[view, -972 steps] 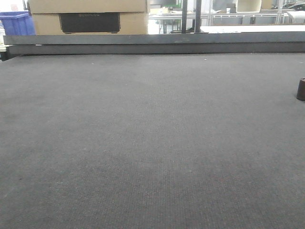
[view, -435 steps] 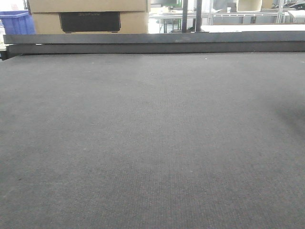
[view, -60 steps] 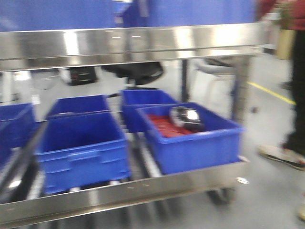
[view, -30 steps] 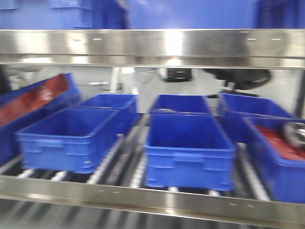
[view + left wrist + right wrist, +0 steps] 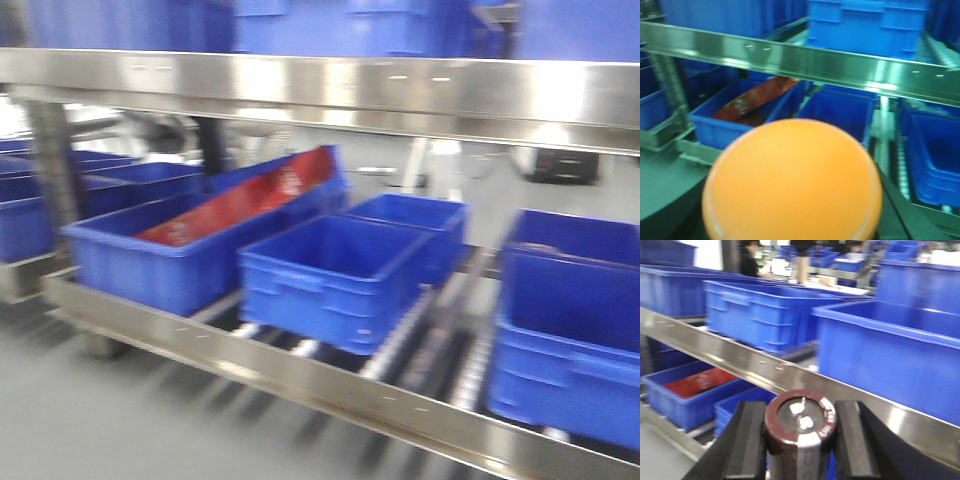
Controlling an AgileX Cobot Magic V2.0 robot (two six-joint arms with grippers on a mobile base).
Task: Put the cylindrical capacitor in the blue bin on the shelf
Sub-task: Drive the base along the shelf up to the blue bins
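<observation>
In the right wrist view my right gripper [image 5: 800,440] is shut on the cylindrical capacitor [image 5: 800,422]. It is a dark brown cylinder with two metal terminals on top, upright between the black fingers [image 5: 747,440]. It hangs in front of the shelf's shiny steel rail [image 5: 740,365], with blue bins above and below. In the left wrist view my left gripper [image 5: 792,210] holds a big orange ball [image 5: 792,182] that hides the fingers. An empty blue bin [image 5: 330,275] sits on the shelf's lower level [image 5: 300,375]. Neither gripper shows in the front view.
A long blue bin [image 5: 180,250] with a red packet [image 5: 250,195] stands left of the empty one. More bins sit at the right [image 5: 570,330] and on the upper level [image 5: 765,315]. A broad steel rail [image 5: 350,90] crosses above. People stand far behind [image 5: 752,260].
The front view has gone from the grey table mat to the shelf. Over the last second the bins slid rightward in that view, bringing the red-packet bin to centre-left.
</observation>
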